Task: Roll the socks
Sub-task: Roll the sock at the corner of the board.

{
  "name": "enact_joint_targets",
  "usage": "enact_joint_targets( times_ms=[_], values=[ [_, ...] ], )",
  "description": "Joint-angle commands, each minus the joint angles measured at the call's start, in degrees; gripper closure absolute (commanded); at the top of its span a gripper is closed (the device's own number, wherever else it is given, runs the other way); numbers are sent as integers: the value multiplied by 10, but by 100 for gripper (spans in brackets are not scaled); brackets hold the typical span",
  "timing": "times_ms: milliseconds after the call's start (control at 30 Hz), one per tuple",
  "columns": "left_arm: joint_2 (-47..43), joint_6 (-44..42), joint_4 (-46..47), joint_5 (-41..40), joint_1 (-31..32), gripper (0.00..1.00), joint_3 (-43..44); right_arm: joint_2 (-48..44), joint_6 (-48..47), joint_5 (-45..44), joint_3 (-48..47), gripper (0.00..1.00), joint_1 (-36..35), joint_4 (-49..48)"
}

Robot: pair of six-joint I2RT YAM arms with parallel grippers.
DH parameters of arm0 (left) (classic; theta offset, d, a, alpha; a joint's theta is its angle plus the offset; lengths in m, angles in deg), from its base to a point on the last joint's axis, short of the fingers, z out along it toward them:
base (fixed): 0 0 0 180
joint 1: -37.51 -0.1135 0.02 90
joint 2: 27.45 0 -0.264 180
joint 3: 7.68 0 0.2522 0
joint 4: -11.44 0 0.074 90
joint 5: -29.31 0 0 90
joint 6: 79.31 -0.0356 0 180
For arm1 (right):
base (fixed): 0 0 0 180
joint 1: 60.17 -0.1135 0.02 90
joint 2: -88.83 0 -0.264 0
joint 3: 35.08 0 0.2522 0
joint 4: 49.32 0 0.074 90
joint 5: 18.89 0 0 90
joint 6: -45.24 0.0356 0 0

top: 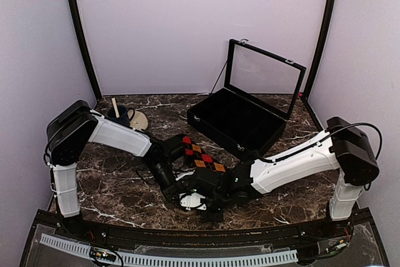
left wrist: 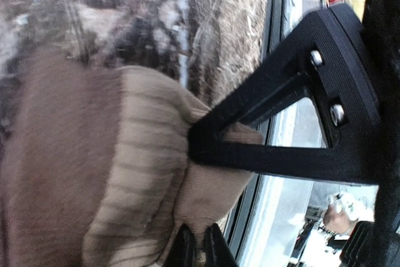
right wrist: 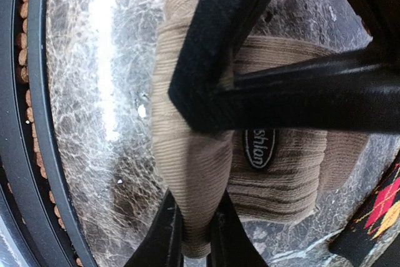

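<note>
Socks, two: tan sock (right wrist: 294, 173); argyle sock (top: 201, 156) at its 12 o'clock. Left gripper (left wrist: 194, 195), jaws part-closed, pinches the tan cuff. Right gripper (right wrist: 187, 161), likewise, pinches a tan fold.

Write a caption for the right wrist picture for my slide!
Right gripper pinches a fold of the tan sock on the marble table.

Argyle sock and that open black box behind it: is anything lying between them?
Nothing. In the top view, only a bare strip of the marble table separates the argyle sock from the black box.
</note>
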Motion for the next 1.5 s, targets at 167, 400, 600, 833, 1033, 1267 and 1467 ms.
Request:
enact_joint_targets(
  times_ms=[167,400,600,833,1033,1267,1467],
  values=[
    [-35,103,112,-3,-38,76,-38,-18,63,72,38,100,27,-13],
    [-59,154,185,14,-43,72,-76,-25,98,112,63,100,49,-31],
    [-98,202,252,8,-43,70,-116,-28,130,175,82,100,81,-53],
    [-156,253,334,-49,-43,69,-180,-13,150,236,85,100,106,-53],
    [-229,282,405,-145,-40,69,-249,-9,169,293,100,100,135,-65],
    [-321,248,477,-287,9,71,-318,11,179,361,102,100,158,-66],
    [-363,154,504,-384,86,71,-347,34,179,414,90,100,171,-50]
  ],
)
